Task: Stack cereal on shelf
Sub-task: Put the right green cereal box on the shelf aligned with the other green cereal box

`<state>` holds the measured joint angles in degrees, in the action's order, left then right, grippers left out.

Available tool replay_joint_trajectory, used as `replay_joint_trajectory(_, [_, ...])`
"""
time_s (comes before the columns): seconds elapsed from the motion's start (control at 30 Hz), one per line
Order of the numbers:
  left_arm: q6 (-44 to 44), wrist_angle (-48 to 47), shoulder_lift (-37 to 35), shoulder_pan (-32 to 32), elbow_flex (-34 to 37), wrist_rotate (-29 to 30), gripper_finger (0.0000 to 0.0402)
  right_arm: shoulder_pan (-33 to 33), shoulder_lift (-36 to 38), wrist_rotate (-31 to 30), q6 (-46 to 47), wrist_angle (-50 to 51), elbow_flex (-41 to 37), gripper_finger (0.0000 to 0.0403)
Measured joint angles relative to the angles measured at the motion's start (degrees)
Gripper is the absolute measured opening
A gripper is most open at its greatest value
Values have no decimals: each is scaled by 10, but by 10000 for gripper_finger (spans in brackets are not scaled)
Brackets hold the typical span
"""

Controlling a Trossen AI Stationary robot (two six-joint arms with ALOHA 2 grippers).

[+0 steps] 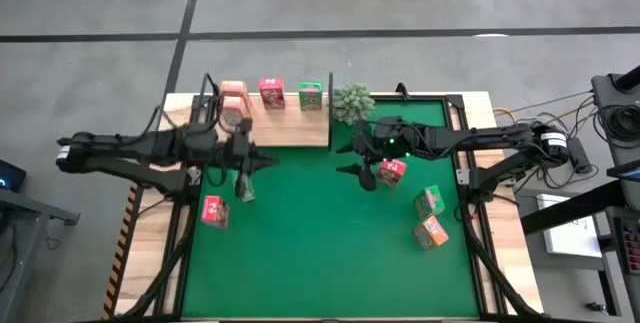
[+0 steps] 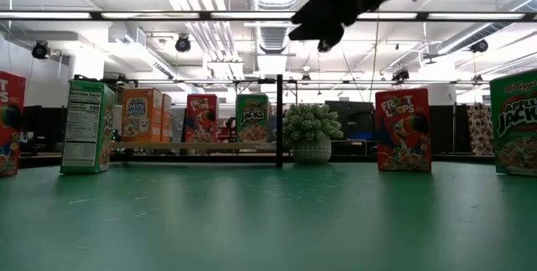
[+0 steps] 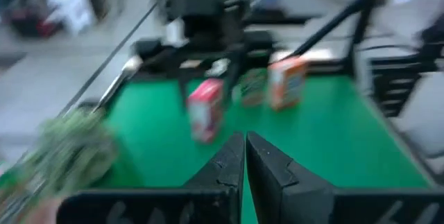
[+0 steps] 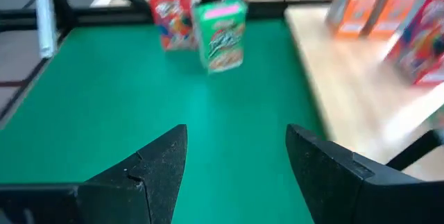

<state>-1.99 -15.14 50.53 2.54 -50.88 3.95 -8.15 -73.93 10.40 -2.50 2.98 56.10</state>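
Three cereal boxes already stand in a row along the far edge of the shelf [image 1: 290,128]: an orange one [image 1: 233,93], a Froot Loops box [image 1: 271,93] and a green Apple Jacks box [image 1: 311,95], with a small bushy plant [image 1: 352,102] just beside the shelf's end. A second orange box stands on the shelf in front of the first, and the rest wait on the green mat [image 1: 320,233] of the tabletop: a red box [image 1: 213,211] and a green box [image 1: 245,188] near the left arm, and a red box [image 1: 392,170], a green box [image 1: 431,202] and an orange box [image 1: 433,232] on the right side. The left end effector [image 3: 244,156] hangs over the mat by the shelf's near edge with its fingers pressed together, holding nothing. The right end effector [image 4: 236,154] hovers over the mat near its red box with fingers spread wide and empty. These little cartons look light and fairly stiff, but thin printed cardboard will likely dent if squeezed hard, and the glossy faces may slip a bit. I'd take one across its two broad flat faces, about mid-height or a little above, so it hangs straight and doesn't swing. They tip easily, so a nudge from a finger on the way in could knock one over.
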Motion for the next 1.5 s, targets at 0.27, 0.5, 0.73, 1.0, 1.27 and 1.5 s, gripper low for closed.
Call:
replay_joint_trajectory(0.27, [-3, 121, -6, 59, 99, 1, 0, 23, 0, 0, 139, 282, 114, 235])
replay_joint_trajectory(0.5, [4, 128, 0, 59, 108, 1, 0, 24, 0, 5, 321, 518, 152, 235])
replay_joint_trajectory(0.73, [-9, 128, 0, 59, 90, 1, 0, 24, 5, 5, 424, 727, 159, 236])
replay_joint_trajectory(1.0, [-22, 126, 0, 59, 85, 1, 0, 38, 24, -15, 513, 822, 146, 294])
replay_joint_trajectory(1.27, [-24, 119, 1, 59, 85, 1, 0, 93, 82, -15, 623, 821, 82, 333])
replay_joint_trajectory(1.5, [-37, 116, 1, 59, 85, 1, 0, 140, 126, -14, 686, 777, 3, 326])
